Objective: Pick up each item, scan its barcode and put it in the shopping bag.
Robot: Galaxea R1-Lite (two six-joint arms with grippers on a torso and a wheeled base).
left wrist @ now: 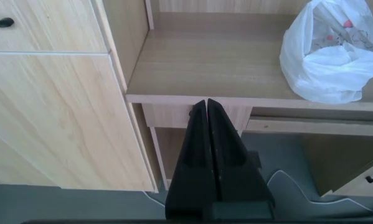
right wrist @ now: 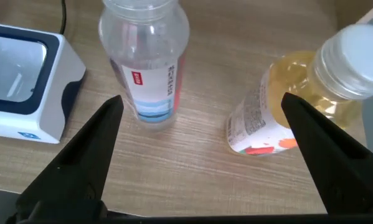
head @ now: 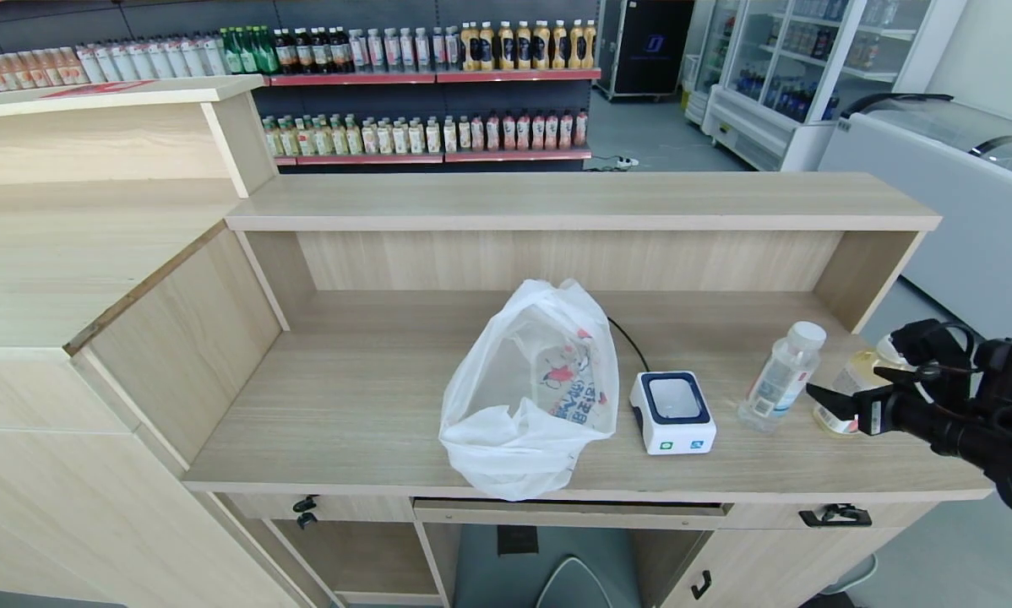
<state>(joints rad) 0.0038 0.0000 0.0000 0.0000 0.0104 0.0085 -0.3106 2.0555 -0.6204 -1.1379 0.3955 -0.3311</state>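
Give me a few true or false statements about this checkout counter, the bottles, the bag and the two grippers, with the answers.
1. The scanner stands between the shopping bag and the clear bottle. True.
2. The right gripper grips the yellow bottle. False: its fingers are open and hold nothing.
3. The left gripper has its fingers shut. True.
4. Both bottles lie on their sides. False: both stand upright on the counter.
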